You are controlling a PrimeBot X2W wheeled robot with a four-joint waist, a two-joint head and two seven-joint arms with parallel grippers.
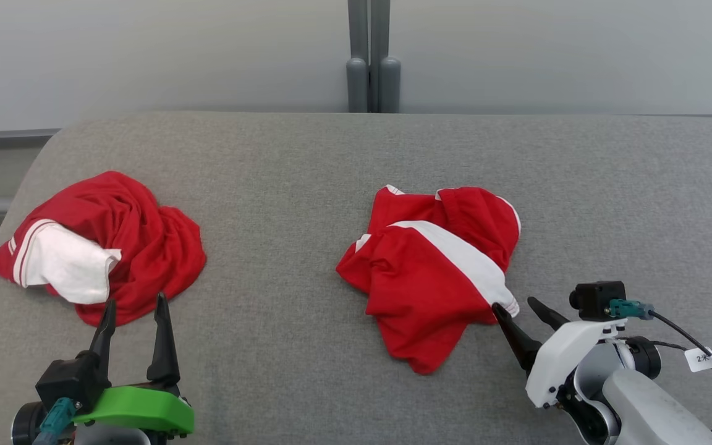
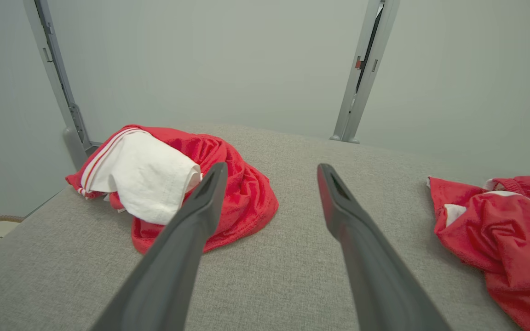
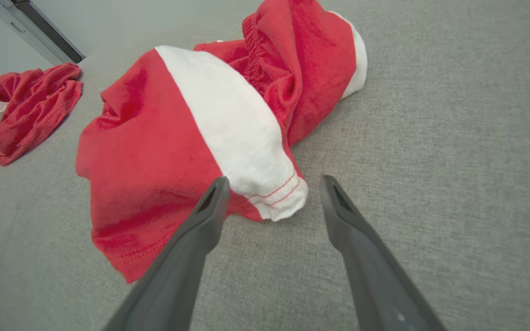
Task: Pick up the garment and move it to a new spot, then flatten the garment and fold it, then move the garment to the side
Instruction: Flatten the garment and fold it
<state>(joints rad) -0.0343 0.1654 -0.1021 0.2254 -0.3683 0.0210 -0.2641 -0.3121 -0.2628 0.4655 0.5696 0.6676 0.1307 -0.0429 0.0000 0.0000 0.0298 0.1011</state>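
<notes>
A crumpled red garment with a white stripe (image 1: pixel 433 269) lies mid-table; in the right wrist view the same garment (image 3: pixel 164 138) spreads just ahead of my fingers. My right gripper (image 1: pixel 515 304) stands open at its lower right corner, left fingertip at the white hem, nothing between the jaws. A second crumpled red and white garment (image 1: pixel 99 247) lies at the left; it shows in the left wrist view too (image 2: pixel 177 184). My left gripper (image 1: pixel 135 300) is open just below that pile, fingers pointing at its near edge, holding nothing.
The grey fabric-covered table (image 1: pixel 306 185) reaches to a pale wall with a grey post (image 1: pixel 368 62) behind it. The table's left edge (image 1: pixel 16 185) curves off near the left garment. Bare grey surface lies between both garments and to the right.
</notes>
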